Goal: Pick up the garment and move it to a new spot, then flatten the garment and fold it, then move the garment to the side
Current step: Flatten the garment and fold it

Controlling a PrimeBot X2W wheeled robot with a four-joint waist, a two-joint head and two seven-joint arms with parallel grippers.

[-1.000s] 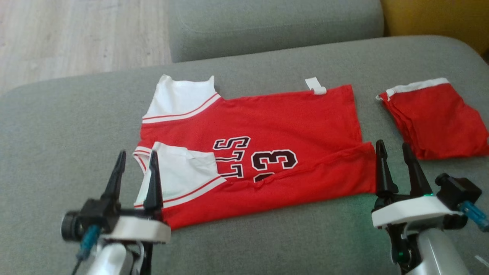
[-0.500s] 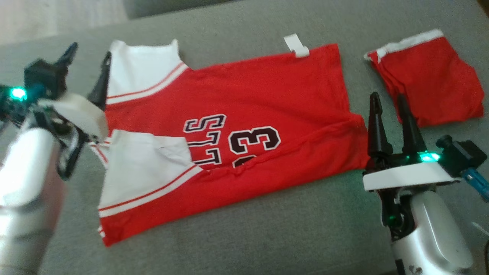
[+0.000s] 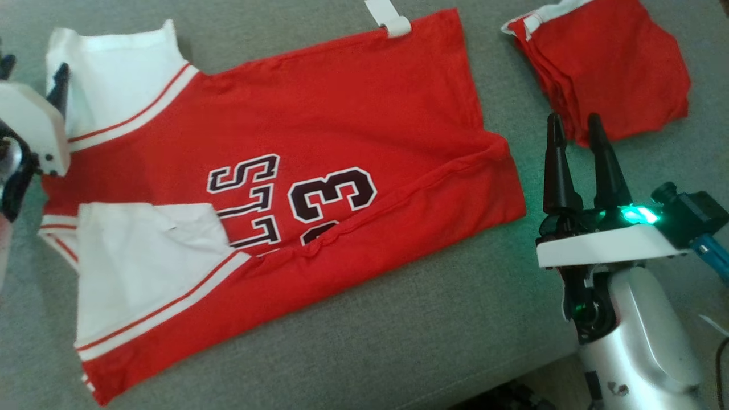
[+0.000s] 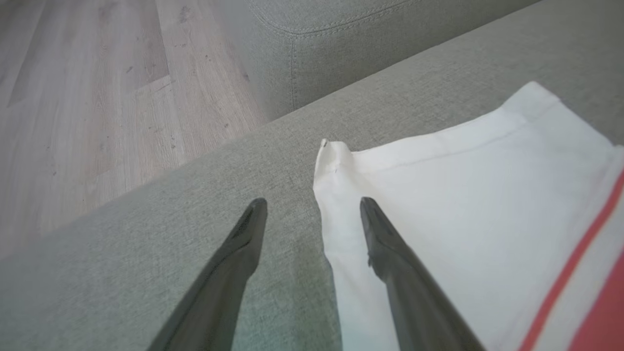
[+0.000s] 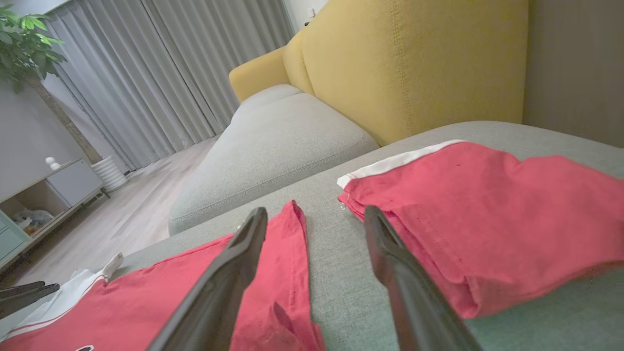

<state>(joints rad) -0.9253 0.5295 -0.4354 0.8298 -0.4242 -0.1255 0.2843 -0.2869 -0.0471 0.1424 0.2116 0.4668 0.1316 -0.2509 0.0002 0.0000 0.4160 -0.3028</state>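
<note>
Grey fabric sofa cushion (image 3: 398, 341), red-and-white jersey (image 3: 342, 102) laid out on it, folded red shorts (image 3: 615, 57) near its hem

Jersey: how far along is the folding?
Done: the jersey lies flat on the sofa, its near long edge folded over. In hand: nothing held; the open left gripper hovers at the far white sleeve, the open right gripper beside the hem. Left: more folds, then moving it aside.

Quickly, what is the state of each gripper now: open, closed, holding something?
Left gripper: open, holding nothing.
Right gripper: open, holding nothing.
</note>
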